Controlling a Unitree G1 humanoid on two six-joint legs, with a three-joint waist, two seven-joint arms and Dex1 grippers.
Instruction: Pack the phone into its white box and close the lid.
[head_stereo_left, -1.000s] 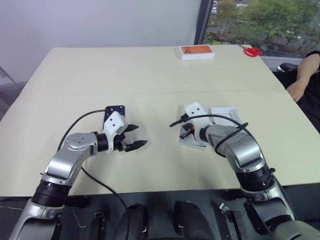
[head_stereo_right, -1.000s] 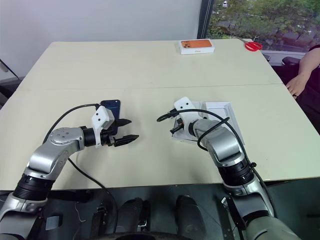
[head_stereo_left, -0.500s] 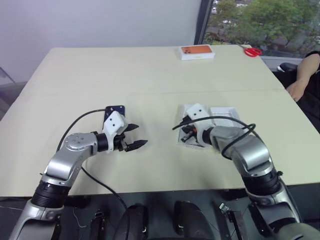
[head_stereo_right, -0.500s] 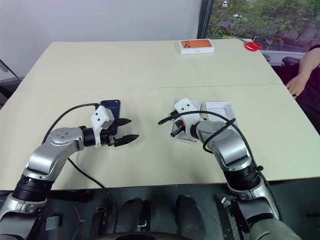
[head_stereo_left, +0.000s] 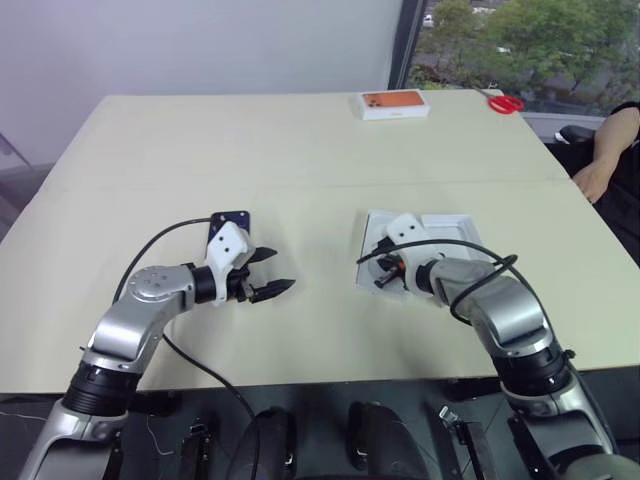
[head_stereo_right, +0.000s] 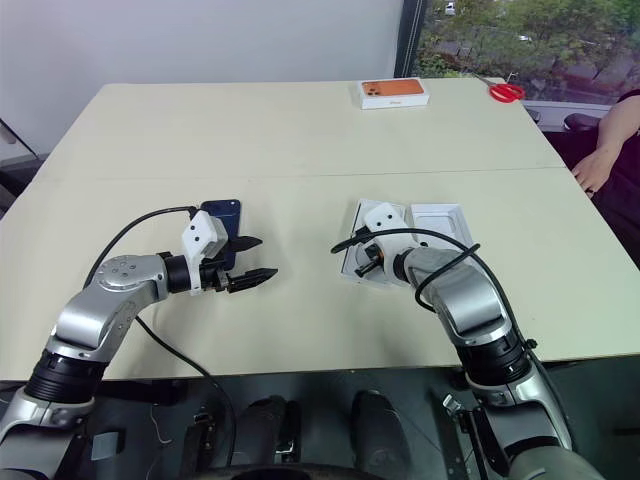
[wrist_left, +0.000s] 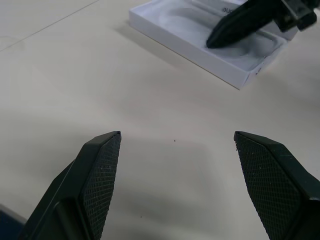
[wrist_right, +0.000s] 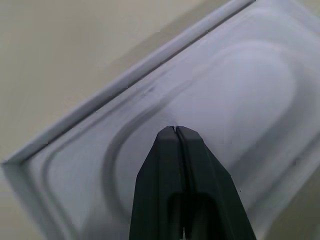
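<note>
The dark blue phone lies flat on the table, partly hidden behind my left wrist. My left gripper hovers just past it, open and empty. To its right lies the white box, whose inside shows a rounded oval recess. My right gripper is shut with nothing in it. Its tips sit over that recess near the box's front end, and I cannot tell if they touch it. The lid lies right beside the box, plain inside facing up.
A white box printed with an orange phone and red scissors sit at the table's far edge. A person's hand rests at the right edge. Bare table lies between my two grippers.
My right gripper, still shut, has slid a little to the right and back along the box, uncovering its far end. The left arm, phone and lid have not moved.
</note>
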